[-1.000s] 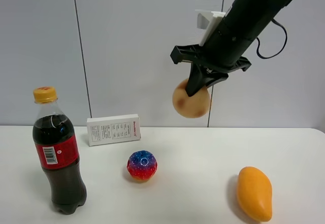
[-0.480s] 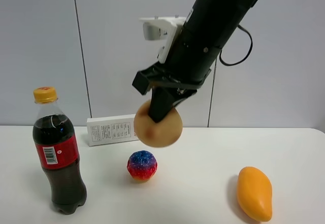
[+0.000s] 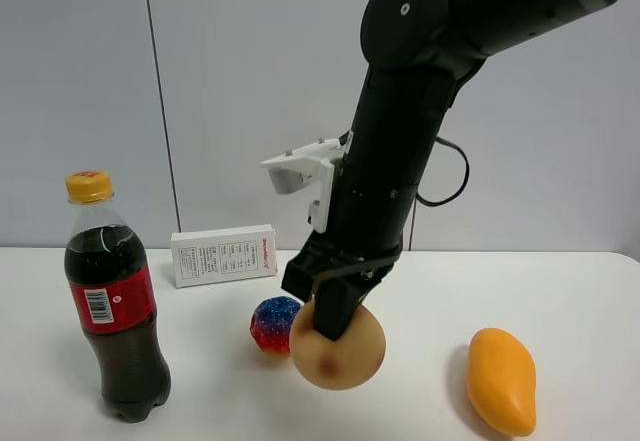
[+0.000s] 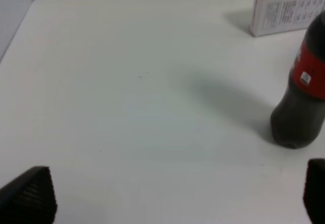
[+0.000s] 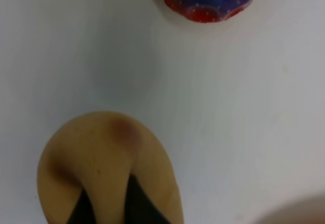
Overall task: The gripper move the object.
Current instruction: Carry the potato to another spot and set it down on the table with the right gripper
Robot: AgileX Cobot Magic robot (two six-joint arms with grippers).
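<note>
On my left, my left gripper (image 4: 172,197) is hanging over bare white table (image 4: 127,92) with its two black fingertips (image 4: 28,196) spread wide and nothing between them. Just ahead of it the cola bottle (image 3: 115,301) is standing upright with its yellow cap on, and behind the bottle, by the wall, the white box (image 3: 223,254) is lying on its long edge. Moving toward the middle, the blue-and-red speckled ball (image 3: 270,323) is sitting on the table, partly hidden behind what I am carrying. My right gripper (image 3: 333,321) is pointing down and clamping the object (image 3: 340,349), my dark fingers (image 5: 134,203) pressing into its tan, brown-spotted skin. The object is hanging low over the front of the table, just beside the speckled ball; I cannot tell whether it is touching the surface. Farther right, well apart, the orange mango (image 3: 502,379) is lying on the table.
</note>
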